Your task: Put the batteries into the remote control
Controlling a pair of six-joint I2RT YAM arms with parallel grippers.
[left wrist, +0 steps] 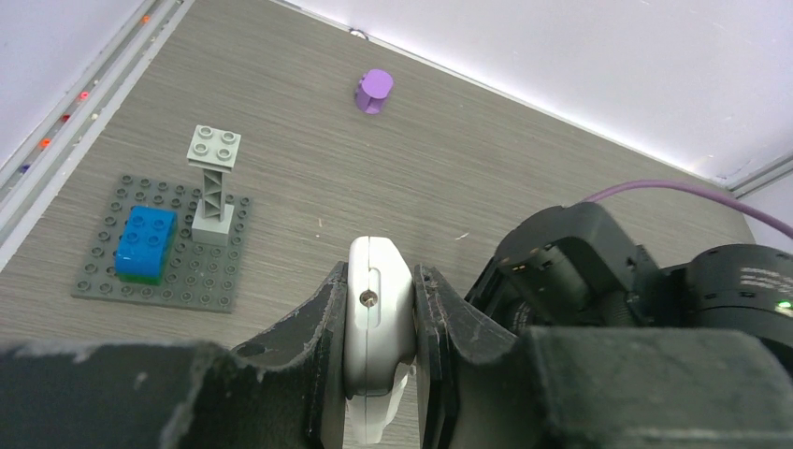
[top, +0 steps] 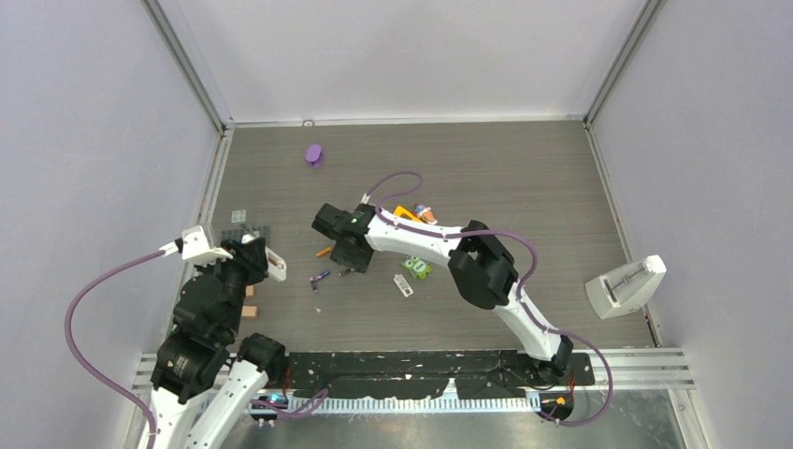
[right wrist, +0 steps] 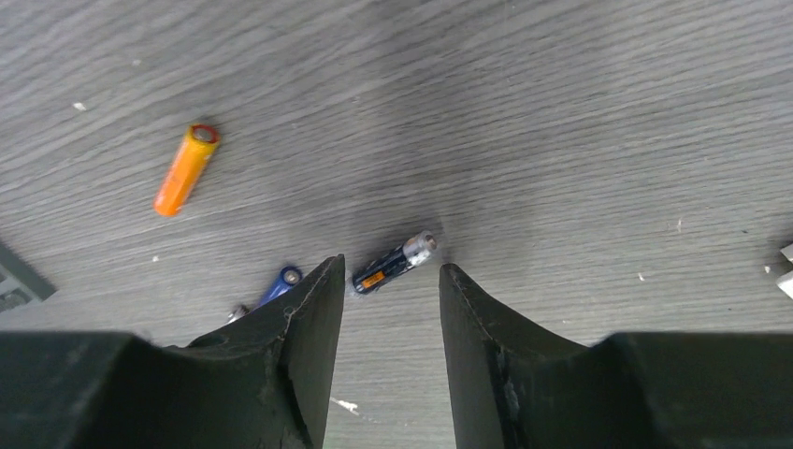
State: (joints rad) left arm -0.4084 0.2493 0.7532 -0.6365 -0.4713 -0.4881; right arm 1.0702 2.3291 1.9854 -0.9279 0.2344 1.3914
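1. The table (top: 524, 178) was matte grey with a fine wood grain. On it lay four thin cylinders: a glossy orange battery (right wrist: 187, 168), a dark battery with an orange label and a silver cap (right wrist: 393, 263), a blue-purple battery (right wrist: 279, 283), and another beside it. The smooth white plastic remote control (left wrist: 374, 313) had a rounded end and a small round recess in its edge. Farther back stood a grey studded baseplate (left wrist: 93, 281) carrying a blue brick (left wrist: 145, 238) and a grey lattice tower (left wrist: 213, 192), and beyond them a squat purple cylinder (left wrist: 374, 91).
2. Your wrist views hid a good deal. One black finger (right wrist: 299, 327) covered the lower end of the blue-purple battery. Most of the remote control was buried between the scuffed pads, so I could not make out its battery bay. From above, the dark battery showed small at the right gripper's fingertips.
3. Your left gripper (left wrist: 381, 281) was closed firmly on the remote control, holding it edge-up above the table at the left side. Your right gripper (right wrist: 391, 271) stood partly open, low over the table centre. Its jaws flanked the dark battery, which lay flat and slanted between the tips. I could not tell whether either tip touched it. The orange battery lay well off to one side.
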